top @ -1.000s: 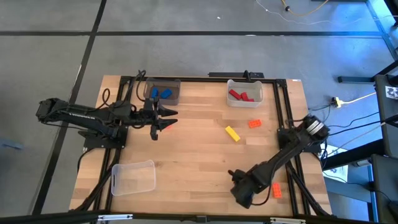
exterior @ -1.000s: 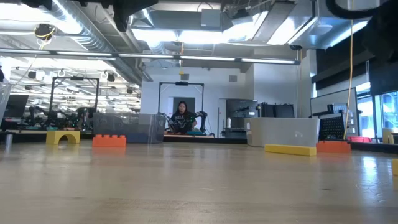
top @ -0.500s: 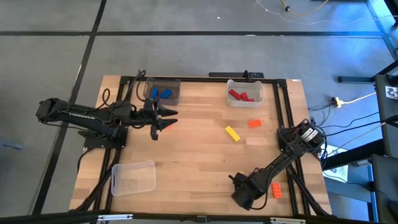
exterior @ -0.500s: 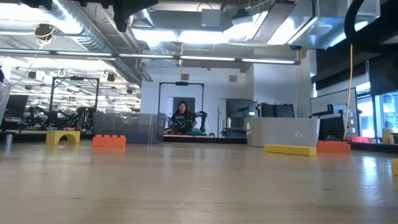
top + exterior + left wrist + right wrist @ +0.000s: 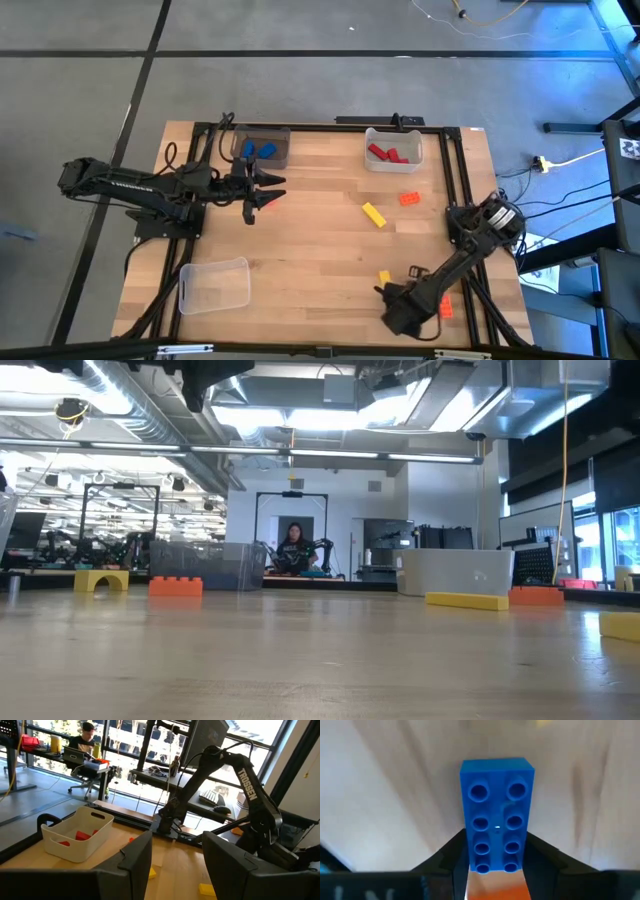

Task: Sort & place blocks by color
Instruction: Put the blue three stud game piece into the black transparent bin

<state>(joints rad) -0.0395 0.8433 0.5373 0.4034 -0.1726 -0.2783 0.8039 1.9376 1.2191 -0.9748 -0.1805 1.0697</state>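
Observation:
My right gripper [image 5: 405,305] points down at the table's near right, and a blue block [image 5: 496,815] shows between its fingers in the right wrist view; the gripper hides that block in the high view. An orange block [image 5: 445,307] lies just right of it and a yellow block [image 5: 384,277] just beyond it. Another yellow block [image 5: 373,214] and an orange block [image 5: 410,198] lie farther back. My left gripper [image 5: 270,190] hovers open at the far left, holding nothing. My right gripper pinches the blue block by its two long sides [image 5: 470,855], at one end, between its two fingers. The fingers come from above, pointing down, and lie across the block. The block's studs face up; whether it rests on the table I cannot tell.
At the far edge stand a bin [image 5: 262,147] with blue blocks and a white bin [image 5: 393,150] with red blocks. A clear bin [image 5: 213,285] sits at the near left. Bare wood lies across the table's middle.
My right gripper has gone down and a little toward the table's right edge, rolling as it went. This has uncovered the yellow block just beyond it, which now also shows more fully at the right of the low view.

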